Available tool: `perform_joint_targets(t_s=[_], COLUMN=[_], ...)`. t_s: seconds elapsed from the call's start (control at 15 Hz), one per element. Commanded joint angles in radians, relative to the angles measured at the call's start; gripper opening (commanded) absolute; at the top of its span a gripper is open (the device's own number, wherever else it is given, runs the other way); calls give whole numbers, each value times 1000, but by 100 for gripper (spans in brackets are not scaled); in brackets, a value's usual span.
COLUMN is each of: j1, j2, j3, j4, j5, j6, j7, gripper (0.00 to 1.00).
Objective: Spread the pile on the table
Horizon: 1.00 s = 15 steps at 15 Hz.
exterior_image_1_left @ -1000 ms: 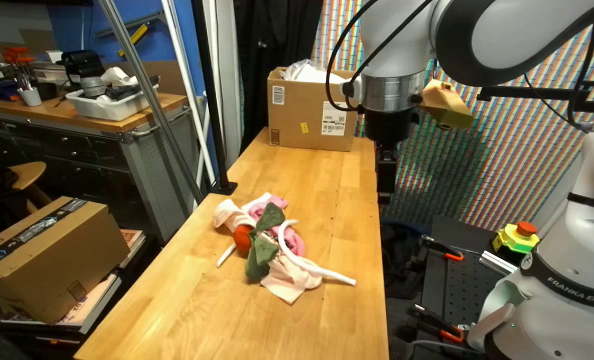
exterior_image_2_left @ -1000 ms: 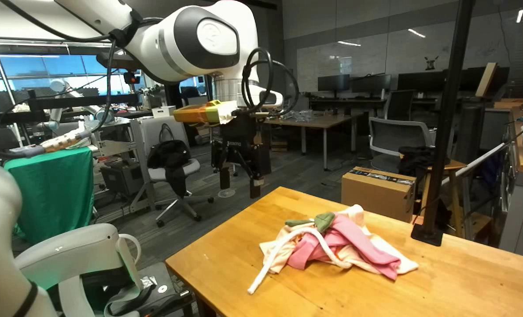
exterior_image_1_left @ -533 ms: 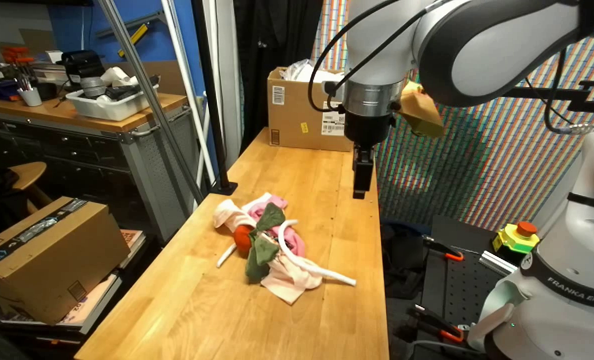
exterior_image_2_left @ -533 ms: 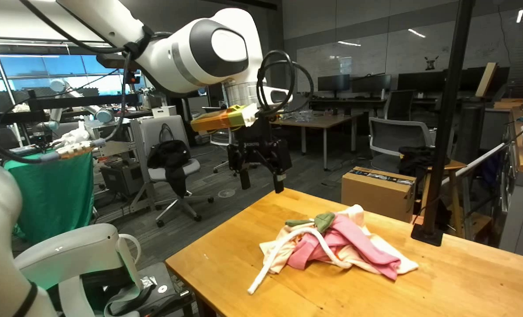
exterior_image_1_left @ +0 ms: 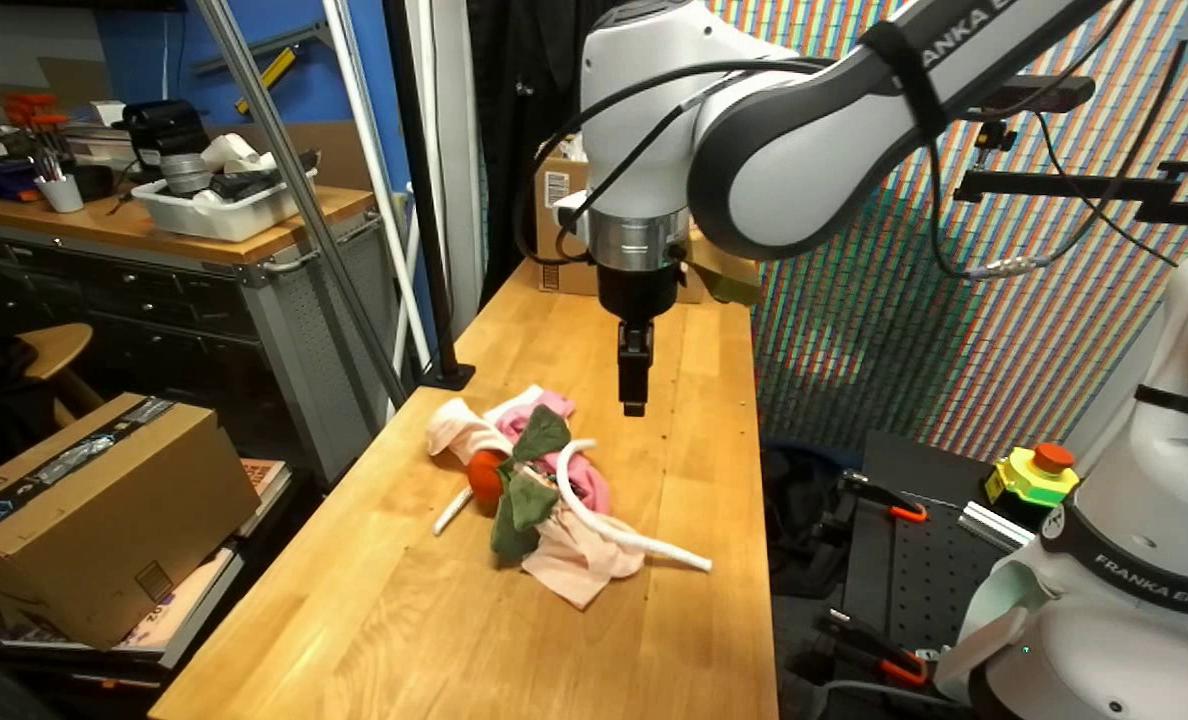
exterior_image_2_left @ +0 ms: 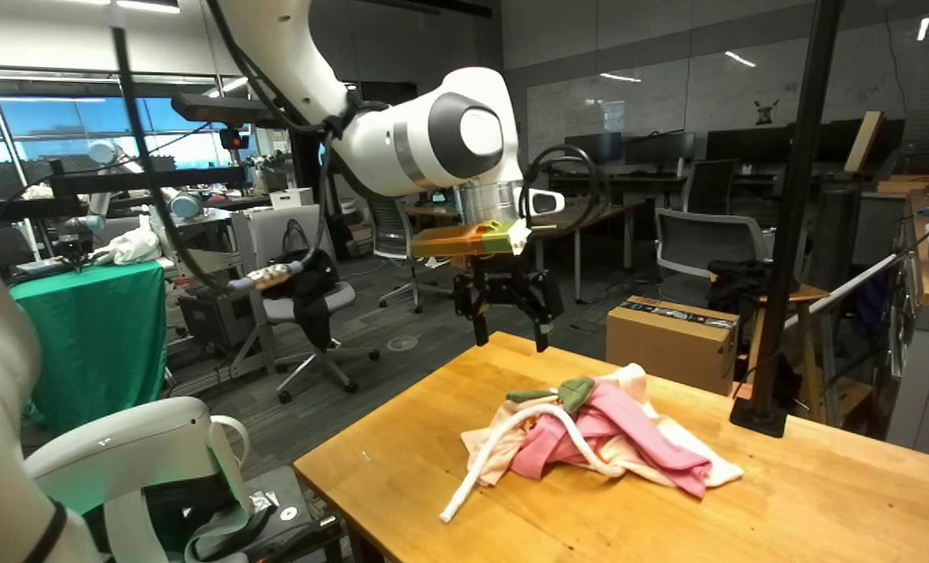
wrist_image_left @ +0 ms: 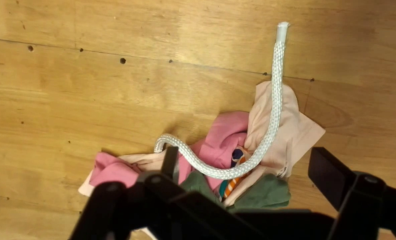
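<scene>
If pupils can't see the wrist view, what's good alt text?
A crumpled pile of pink cloth, cream cloth and green pieces lies on a wooden table, a white cord curving over it. The open gripper shows along the bottom.

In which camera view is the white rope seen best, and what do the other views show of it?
The wrist view: the white rope appears largest there, its braided surface and curve clear from above. Both exterior views show it smaller, curving over the cloths, its weave unclear.
</scene>
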Motion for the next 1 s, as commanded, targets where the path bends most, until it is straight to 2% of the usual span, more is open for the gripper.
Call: perform_joint_targets(t_s=[0.0,0.47,0.93], j1=[12,33,46], j2=[177,380,494], j3=[-5,-16,-66], j4=[192,404,449], j5=[17,-30,-106], j6=[-79,-56,79], j7=[-61,-73,-35], gripper=[100,100,100])
